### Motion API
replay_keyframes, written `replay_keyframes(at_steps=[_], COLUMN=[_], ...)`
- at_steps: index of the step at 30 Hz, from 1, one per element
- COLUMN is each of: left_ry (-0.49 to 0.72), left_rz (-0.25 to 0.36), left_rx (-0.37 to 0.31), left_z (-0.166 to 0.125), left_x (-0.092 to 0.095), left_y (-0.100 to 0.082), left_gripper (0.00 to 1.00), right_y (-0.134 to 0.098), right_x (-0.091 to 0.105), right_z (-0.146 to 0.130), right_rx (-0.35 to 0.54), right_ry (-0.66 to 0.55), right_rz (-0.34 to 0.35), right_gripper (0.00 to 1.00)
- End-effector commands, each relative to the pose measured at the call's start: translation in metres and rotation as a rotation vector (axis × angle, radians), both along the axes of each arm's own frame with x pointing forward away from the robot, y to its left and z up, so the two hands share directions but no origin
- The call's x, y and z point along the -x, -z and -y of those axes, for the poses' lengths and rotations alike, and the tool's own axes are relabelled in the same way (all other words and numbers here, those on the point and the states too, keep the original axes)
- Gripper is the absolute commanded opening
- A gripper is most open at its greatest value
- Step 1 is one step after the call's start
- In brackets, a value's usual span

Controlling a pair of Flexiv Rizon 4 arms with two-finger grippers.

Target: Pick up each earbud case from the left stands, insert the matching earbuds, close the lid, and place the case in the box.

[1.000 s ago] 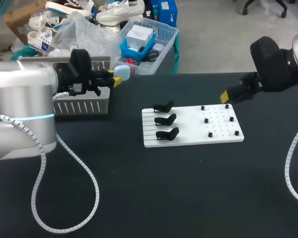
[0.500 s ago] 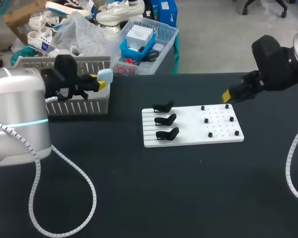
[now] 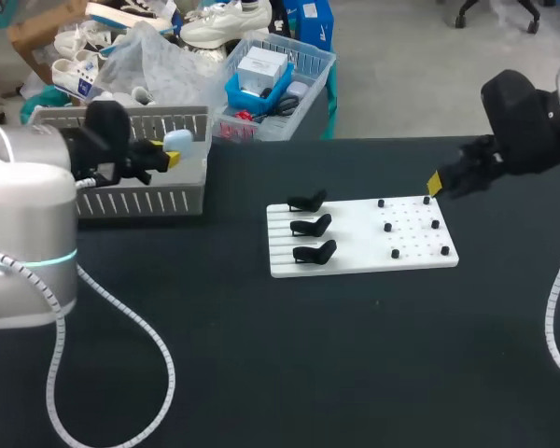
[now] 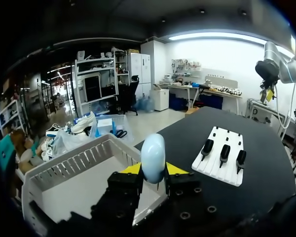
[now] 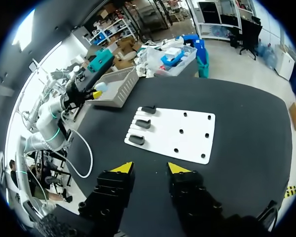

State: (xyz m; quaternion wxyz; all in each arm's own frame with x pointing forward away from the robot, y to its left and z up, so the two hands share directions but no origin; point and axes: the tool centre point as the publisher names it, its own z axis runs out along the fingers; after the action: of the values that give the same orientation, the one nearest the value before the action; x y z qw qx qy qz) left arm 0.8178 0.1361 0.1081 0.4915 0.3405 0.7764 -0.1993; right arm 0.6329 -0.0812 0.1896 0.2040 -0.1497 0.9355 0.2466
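The pale blue case [image 4: 153, 157] stands upright between the left gripper's [image 4: 153, 169] yellow tips, pinched from both sides. It hangs over the grey box [image 4: 64, 170], near the end that faces the board. The left arm comes in level from the table's left side. Farther along the table lies the white board [image 3: 411, 229] with three black stands [image 3: 313, 226]. Above its far right corner the right gripper [image 5: 150, 168] hovers tilted downward, fingers apart, holding nothing.
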Motion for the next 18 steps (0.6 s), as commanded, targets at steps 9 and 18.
replay_keyframes(at_steps=[9, 18], left_ry=[0.035, 0.028], left_rz=[-0.013, -0.033], left_rx=[-0.002, -0.028], left_z=[-0.01, -0.023], left_x=[-0.037, -0.06], left_y=[0.011, 0.01], left_gripper=[0.0, 0.0], right_y=[-0.002, 0.004], right_x=[-0.004, -0.009], right_z=[-0.005, -0.005], right_rx=[0.017, 0.018], right_ry=[0.04, 0.058], right_rz=[-0.001, -0.02], right_gripper=[0.4, 0.39])
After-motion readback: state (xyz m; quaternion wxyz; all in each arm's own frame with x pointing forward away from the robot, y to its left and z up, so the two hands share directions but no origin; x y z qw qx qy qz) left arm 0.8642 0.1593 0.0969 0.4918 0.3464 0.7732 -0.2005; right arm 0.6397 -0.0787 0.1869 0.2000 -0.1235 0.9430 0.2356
